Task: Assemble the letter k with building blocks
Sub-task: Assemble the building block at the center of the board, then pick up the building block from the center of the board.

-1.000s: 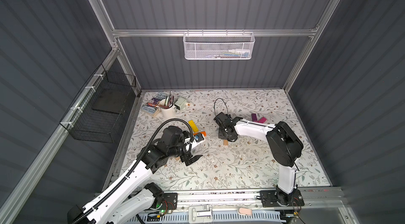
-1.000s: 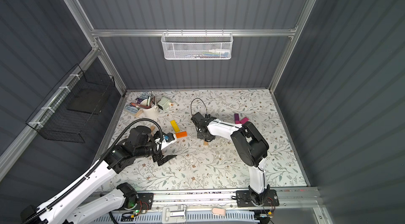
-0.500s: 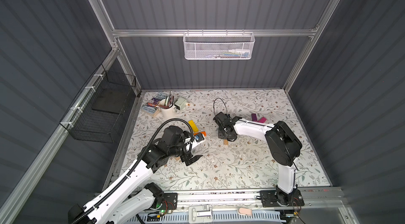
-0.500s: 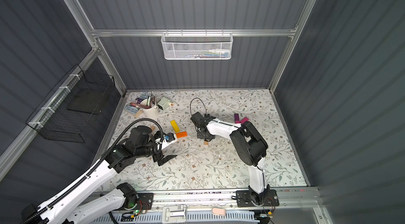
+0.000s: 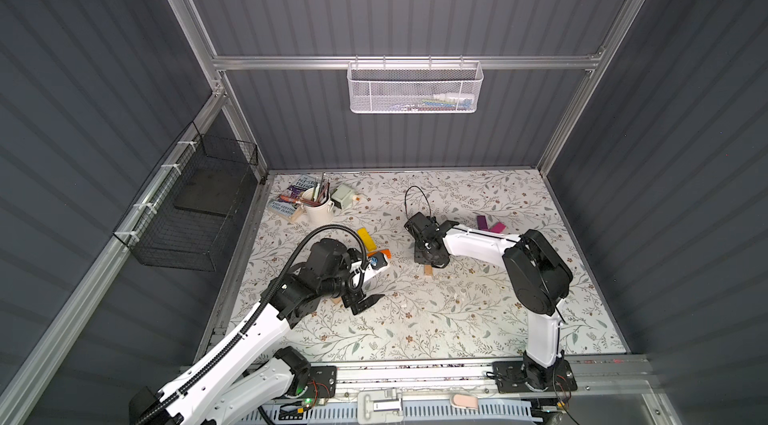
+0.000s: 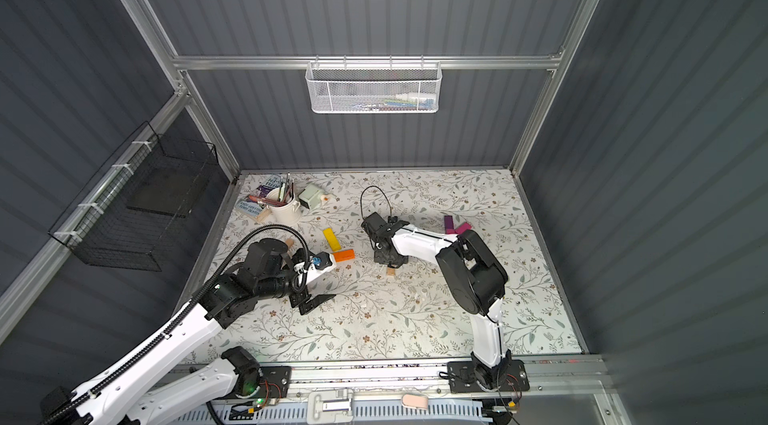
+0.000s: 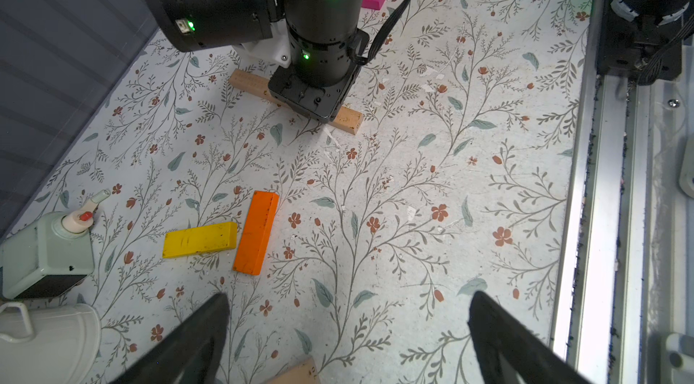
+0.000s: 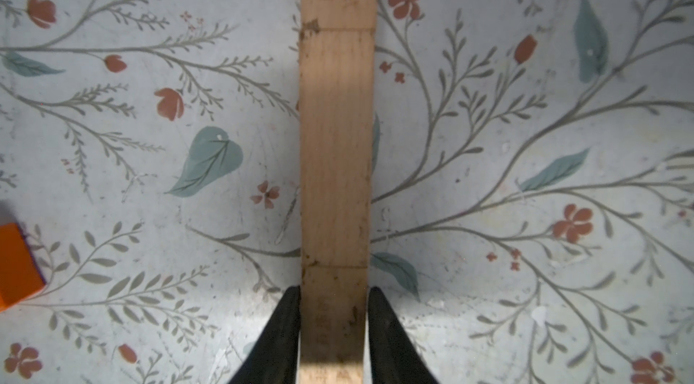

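- Tan wood first — the plank (image 8: pixel 336 145) lay flat on the floral table (image 5: pixel 457 319), mid-field, with the right gripper (image 8: pixel 334 292) clamped across its width.
- My left gripper (image 7: pixel 349 295) hung with jaws wide apart, holding nothing, near the touching orange block (image 7: pixel 256 232) and yellow block (image 7: pixel 200 239).
- I judged this the stem-laying step; no K showed yet.
- Next, I reckoned, called for a clean release without nudging the plank — then a coloured block angled against it.

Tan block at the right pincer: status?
Right pincer shut on tan block, block flat on mat. Left pincer open, empty. Clear of orange block and yellow block; nothing blocking.
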{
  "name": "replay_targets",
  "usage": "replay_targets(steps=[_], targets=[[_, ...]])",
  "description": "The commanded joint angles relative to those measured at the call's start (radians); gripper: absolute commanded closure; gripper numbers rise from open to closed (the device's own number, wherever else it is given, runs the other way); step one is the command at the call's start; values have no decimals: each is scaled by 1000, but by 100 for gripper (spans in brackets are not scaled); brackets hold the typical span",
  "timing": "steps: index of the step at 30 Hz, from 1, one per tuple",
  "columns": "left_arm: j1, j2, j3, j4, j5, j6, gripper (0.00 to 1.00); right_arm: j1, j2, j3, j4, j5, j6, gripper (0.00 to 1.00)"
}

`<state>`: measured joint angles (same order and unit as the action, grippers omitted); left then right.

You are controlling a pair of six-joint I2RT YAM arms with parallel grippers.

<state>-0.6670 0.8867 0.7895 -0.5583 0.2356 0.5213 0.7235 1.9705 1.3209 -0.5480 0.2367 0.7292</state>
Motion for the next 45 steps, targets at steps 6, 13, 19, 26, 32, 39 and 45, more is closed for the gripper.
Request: replay_targets(steps=[6, 13, 19, 26, 32, 39, 45], targets=[[-2, -5, 2, -19, -7, 15, 0, 0, 21, 18, -19, 12, -7, 67], [-2, -2, 0, -14, -17, 10, 0, 0, 3, 20, -26, 8, -6, 62], [-2, 22, -2, 36, -128, -94, 0, 1, -70, 17, -35, -11, -2, 56], [-1, 119, 65, 95, -446, -477, 7, 0, -334, -63, -21, 49, -11, 38], [1, 301, 158, 43, -630, -832, 21, -3, -642, -202, 92, 116, -110, 9], [38, 570, 274, 11, -664, -1112, 34, -12, -889, -339, 240, 76, -212, 1], [62, 805, 431, -37, -665, -1153, 34, -12, -946, -388, 269, 59, -235, 1]])
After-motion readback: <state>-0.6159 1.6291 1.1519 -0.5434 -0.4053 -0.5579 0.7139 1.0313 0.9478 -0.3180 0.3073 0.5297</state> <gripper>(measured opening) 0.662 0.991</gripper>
